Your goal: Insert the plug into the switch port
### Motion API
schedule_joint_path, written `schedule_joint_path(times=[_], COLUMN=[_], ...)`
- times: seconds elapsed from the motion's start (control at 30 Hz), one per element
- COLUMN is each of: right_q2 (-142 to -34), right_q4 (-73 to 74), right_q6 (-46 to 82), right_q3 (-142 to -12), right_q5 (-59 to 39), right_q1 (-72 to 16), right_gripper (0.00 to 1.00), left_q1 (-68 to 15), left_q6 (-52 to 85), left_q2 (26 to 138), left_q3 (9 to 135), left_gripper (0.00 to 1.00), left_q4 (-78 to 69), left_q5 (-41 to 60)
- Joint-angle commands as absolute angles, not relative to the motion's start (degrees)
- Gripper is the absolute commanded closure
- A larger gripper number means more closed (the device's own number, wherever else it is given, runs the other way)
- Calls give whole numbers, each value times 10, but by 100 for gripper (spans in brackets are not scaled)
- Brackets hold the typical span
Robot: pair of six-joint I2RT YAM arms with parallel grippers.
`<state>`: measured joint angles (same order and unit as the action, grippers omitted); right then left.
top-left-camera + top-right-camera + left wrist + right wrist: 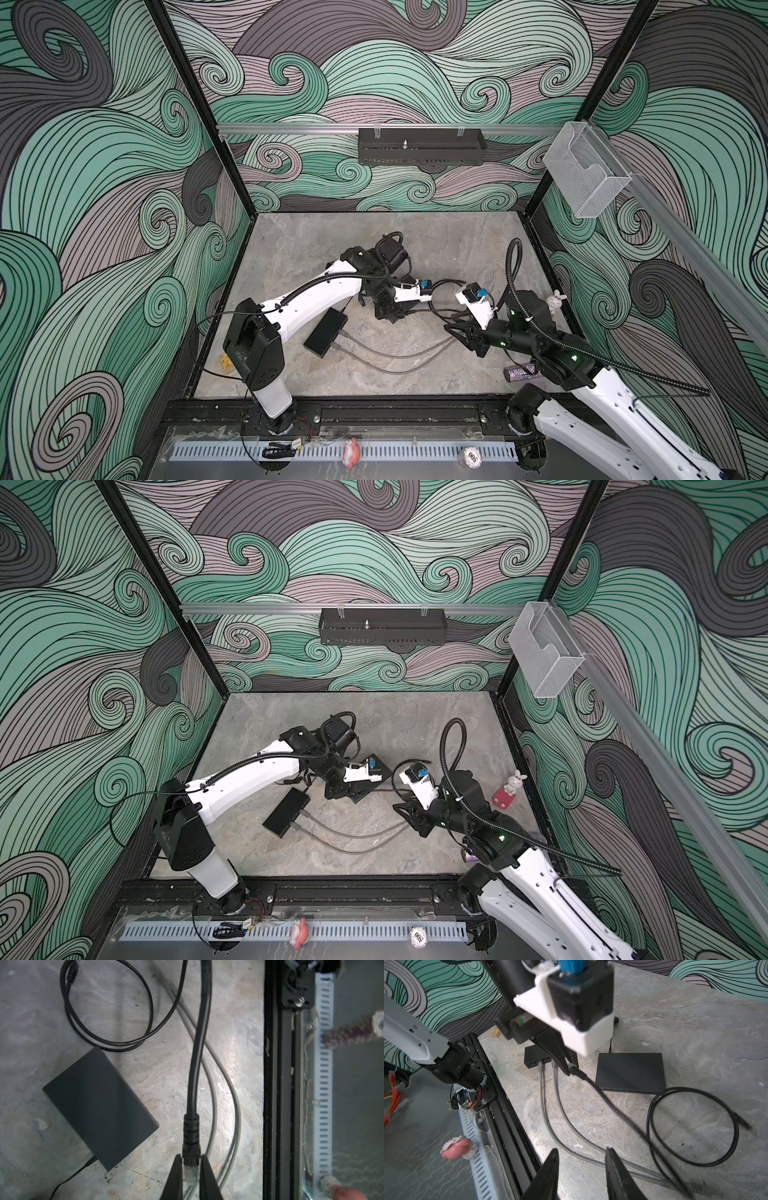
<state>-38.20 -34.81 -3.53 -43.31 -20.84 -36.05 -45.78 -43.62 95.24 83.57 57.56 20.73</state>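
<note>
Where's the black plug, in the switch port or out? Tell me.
Out. The left gripper pinches the plug; its clear tip is bare, apart from the switch.

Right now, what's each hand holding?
Left hand: closed on the plug.
Right hand: open, holding nothing.

A round token (472, 457) reads "500", upside down.

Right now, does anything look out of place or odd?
Nothing spilled or broken. Only a small yellow scrap lies stray on the table by the left arm's base, unrelated to the plug in the left gripper.
</note>
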Motion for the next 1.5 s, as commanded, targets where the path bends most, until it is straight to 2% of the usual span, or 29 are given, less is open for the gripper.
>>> schedule_joint_path(times=[0.0, 0.23, 0.67, 1.03, 1.27, 1.47], right_q2=[-379, -394, -402, -495, -481, -441], right_q4=[-364, -308, -240, -147, -64, -106], right_q6=[-130, -130, -99, -67, -24, -10], right_q3=[-440, -417, -390, -375, -329, -305], right_q5=[-258, -318, -308, -284, -309, -316], right_q1=[-363, -364, -397, -453, -454, -455], right_gripper=[60, 59, 54, 55, 57, 58], left_q1=[-470, -492, -499, -499, -499, -499], left_q6=[-564, -584, -590, -592, -586, -578], left_q2=[909, 884, 883, 881, 876, 875], left_q3=[802, 780, 788, 797, 798, 798], left_gripper=[100, 100, 100, 100, 100, 100], left_q4=[611, 604, 616, 626, 622, 623], left_q5=[236, 253, 272, 297, 297, 278])
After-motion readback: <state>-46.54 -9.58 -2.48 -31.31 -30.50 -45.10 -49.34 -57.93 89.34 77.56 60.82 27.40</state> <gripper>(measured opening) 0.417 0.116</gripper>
